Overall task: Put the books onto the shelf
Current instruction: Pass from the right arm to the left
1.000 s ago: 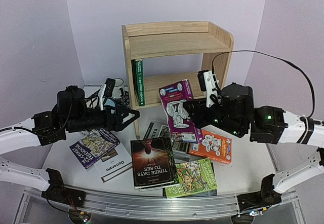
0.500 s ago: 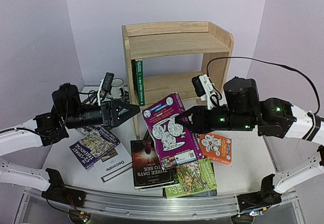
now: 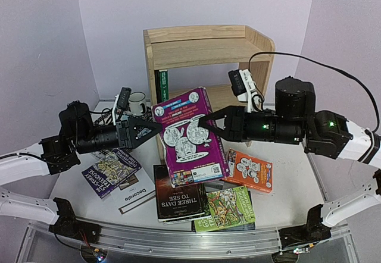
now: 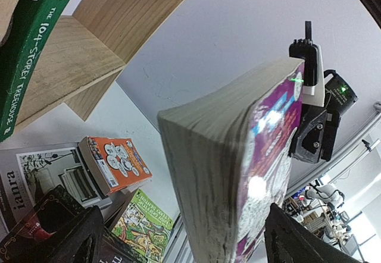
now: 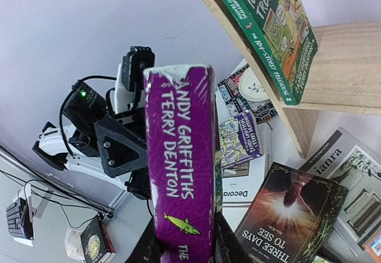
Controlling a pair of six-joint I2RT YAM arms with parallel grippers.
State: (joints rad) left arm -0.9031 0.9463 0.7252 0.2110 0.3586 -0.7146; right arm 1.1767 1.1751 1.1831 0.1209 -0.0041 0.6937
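Note:
A thick purple book [image 3: 187,135] hangs in mid-air in front of the pine shelf [image 3: 202,52], with my right gripper [image 3: 207,125] shut on its right edge. In the right wrist view its spine [image 5: 178,174] rises straight up from between the fingers of that gripper [image 5: 187,245]. My left gripper [image 3: 152,132] is open at the book's left edge. In the left wrist view the page edge [image 4: 238,174] stands between its spread jaws [image 4: 184,245], with a gap on the left side. One green book [image 3: 162,93] stands on the lower tier.
On the table lie a dark "Three Days to See" book [image 3: 178,191], an orange one [image 3: 250,171], a bright green one [image 3: 229,209], white "Decorate" [image 3: 134,194] and a purple treehouse paperback [image 3: 111,169]. A mug [image 3: 137,103] stands left of the shelf.
The right gripper has carried the purple book leftward and upward to the left gripper. The left gripper's jaws have stayed open and now straddle the book's edge.

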